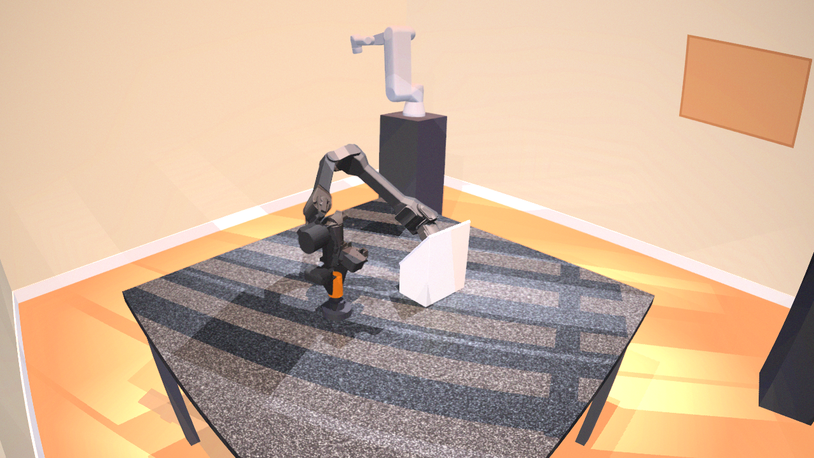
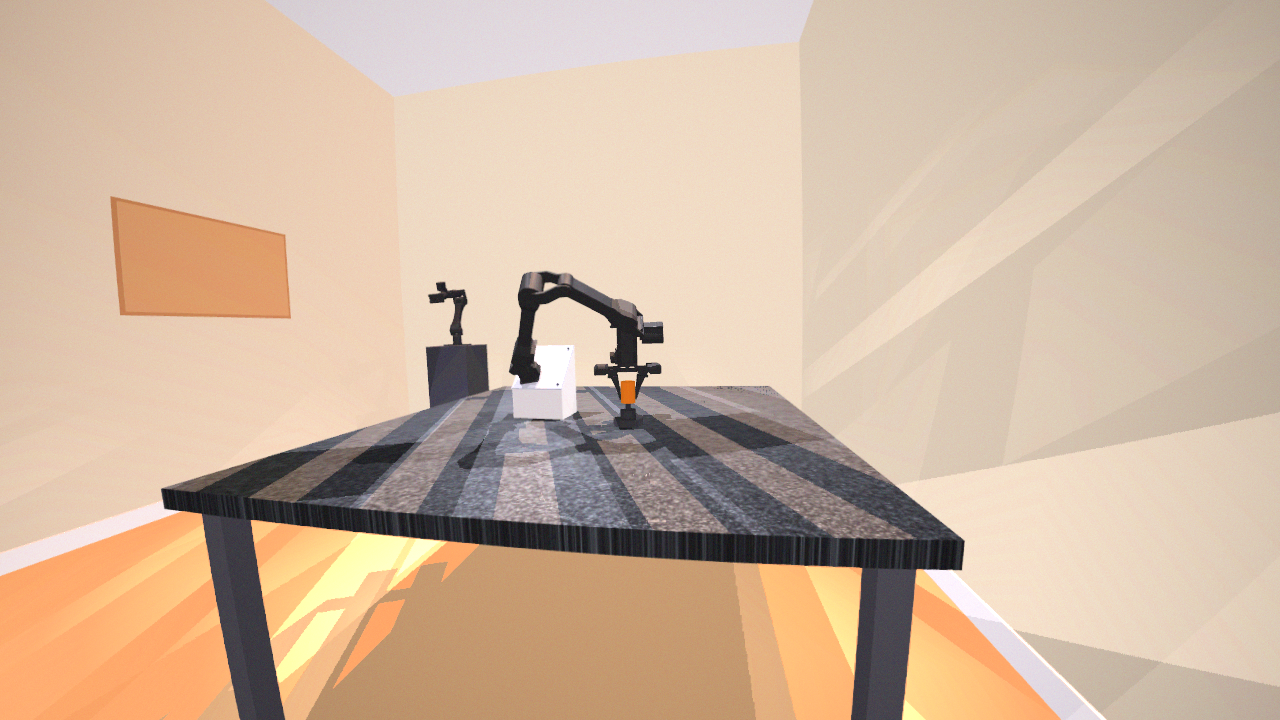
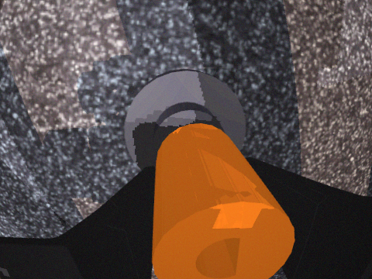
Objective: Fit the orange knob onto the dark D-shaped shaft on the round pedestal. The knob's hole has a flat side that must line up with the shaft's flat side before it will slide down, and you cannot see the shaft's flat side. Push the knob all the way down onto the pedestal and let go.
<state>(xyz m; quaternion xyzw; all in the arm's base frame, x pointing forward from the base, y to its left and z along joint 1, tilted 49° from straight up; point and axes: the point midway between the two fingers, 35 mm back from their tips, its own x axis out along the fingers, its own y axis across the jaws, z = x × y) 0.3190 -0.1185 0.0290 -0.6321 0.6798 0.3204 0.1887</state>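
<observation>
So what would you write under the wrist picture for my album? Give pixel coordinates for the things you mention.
Orange knob [image 3: 201, 174] gripped by the black tool, above its round grey stand [image 3: 170, 89], seen up close.

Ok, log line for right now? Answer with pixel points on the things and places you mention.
gripper [image 1: 336, 284] [image 2: 628, 392] [image 3: 200, 170]: shut on knob [image 1: 337, 285] [image 2: 628, 392] [image 3: 209, 170] | knob: upright, above pedestal [image 1: 336, 310] [image 2: 625, 423] [image 3: 167, 93] | flat alignment: cannot tell | seating, release: pending

Orange knob in pincer — pedestal beyond, seemingly.

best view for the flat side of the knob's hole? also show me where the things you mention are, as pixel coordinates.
Wrist: it looks onto the near end of the orange knob [image 1: 337, 284] [image 2: 628, 392] [image 3: 217, 182], where the D-shaped hole [image 3: 217, 259] shows its straight edge. Top and exterior show only the knob's side, upright in the gripper [image 1: 336, 280] [image 2: 628, 394] above the round pedestal [image 1: 337, 311] [image 2: 625, 422] [image 3: 167, 93]; no hole visible in either.
</observation>
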